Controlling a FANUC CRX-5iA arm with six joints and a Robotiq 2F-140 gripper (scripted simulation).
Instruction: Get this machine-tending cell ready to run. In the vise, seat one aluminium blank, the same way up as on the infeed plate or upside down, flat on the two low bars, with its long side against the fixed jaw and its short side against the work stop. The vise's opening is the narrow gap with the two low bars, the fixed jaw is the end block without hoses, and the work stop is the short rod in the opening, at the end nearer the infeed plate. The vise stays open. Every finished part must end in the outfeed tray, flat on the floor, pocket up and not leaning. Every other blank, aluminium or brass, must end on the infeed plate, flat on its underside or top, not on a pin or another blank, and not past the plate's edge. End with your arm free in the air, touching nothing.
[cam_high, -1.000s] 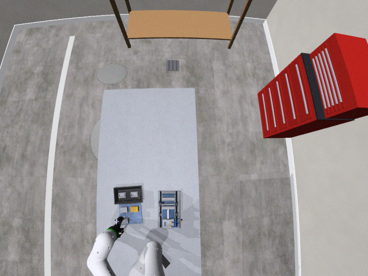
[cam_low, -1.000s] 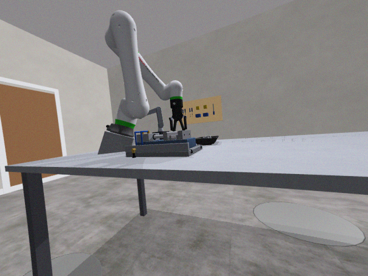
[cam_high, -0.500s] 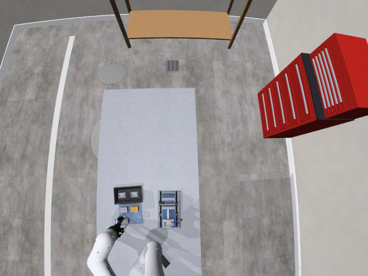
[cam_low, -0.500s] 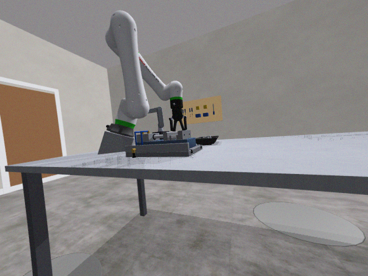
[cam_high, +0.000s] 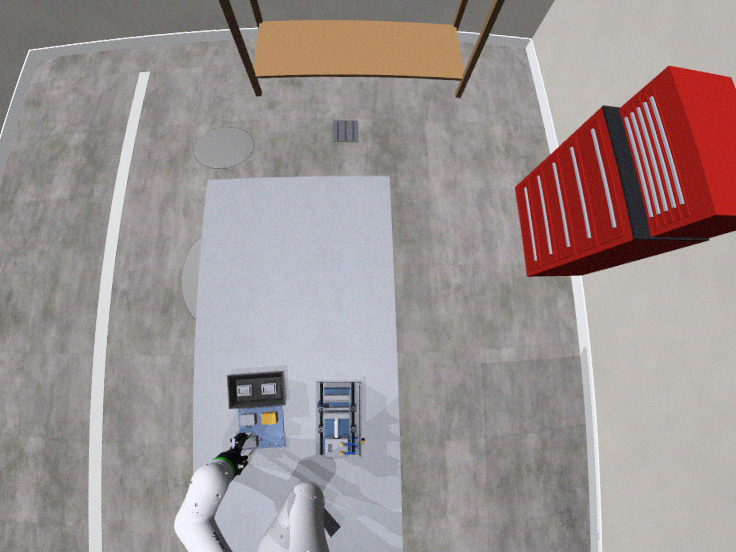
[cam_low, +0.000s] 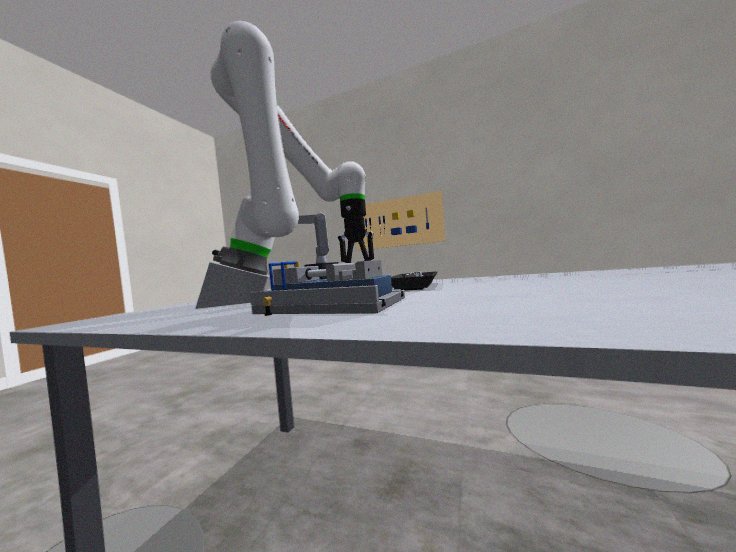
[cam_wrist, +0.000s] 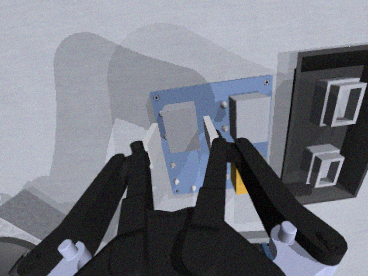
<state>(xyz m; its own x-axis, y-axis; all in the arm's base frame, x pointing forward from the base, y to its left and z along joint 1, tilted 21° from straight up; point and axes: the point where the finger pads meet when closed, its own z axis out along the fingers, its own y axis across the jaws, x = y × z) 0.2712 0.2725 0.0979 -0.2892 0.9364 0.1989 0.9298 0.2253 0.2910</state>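
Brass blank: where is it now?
Top view: the brass blank lies on the blue infeed plate, right of an aluminium blank, just below the dark outfeed tray.
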